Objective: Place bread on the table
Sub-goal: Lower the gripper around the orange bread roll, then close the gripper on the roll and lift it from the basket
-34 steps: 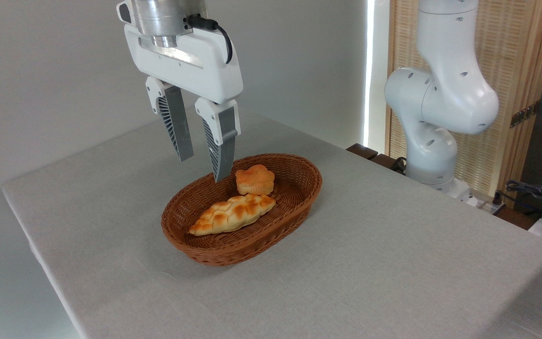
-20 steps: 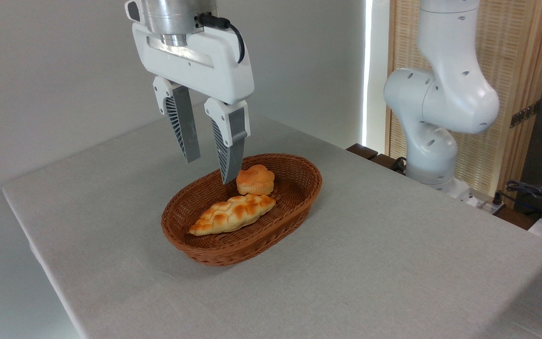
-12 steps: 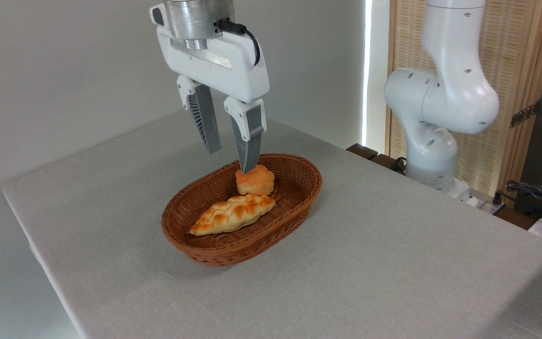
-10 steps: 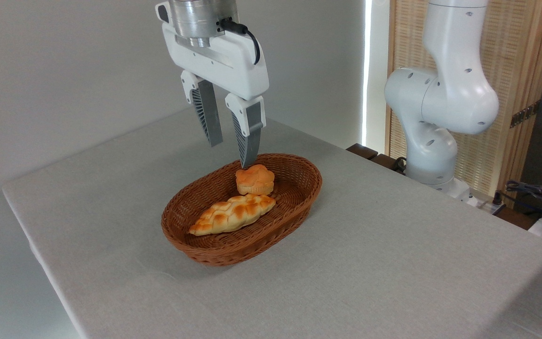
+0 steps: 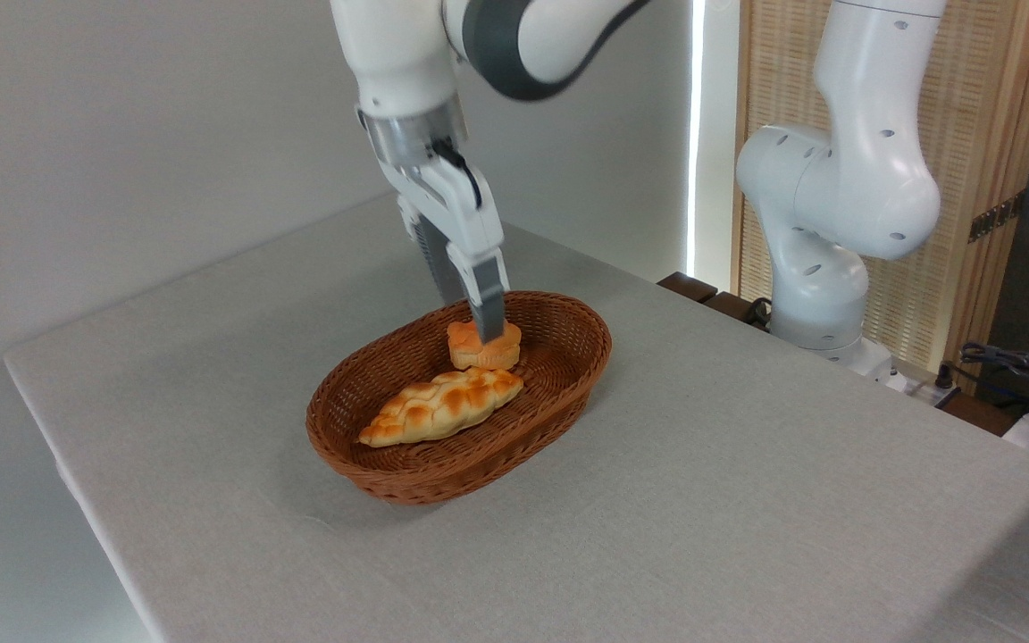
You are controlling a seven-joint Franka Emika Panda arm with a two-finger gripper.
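The bread (image 5: 481,354), a small round orange-golden bun, sits in the far part of a brown wicker basket (image 5: 582,355) on the grey table (image 5: 747,509). My gripper (image 5: 474,323) has come down toward it from above, tilted. Its near finger (image 5: 486,299) overlaps the bun's top and its tip is still a little above the crust. The far finger stands just behind the bun, with its tip hidden. The fingers are apart, so the gripper is open, and the bun rests in the basket.
A longer, paler braided loaf (image 5: 443,404) lies in the basket in front of the bun. The arm's white base (image 5: 836,205) stands at the table's far right edge, with cables (image 5: 1024,366) beside it. A wall runs behind the table.
The gripper moved right over the basket, turned and tilted, then dropped toward the bun, its fingers still above it. Both breads and the basket stayed put.
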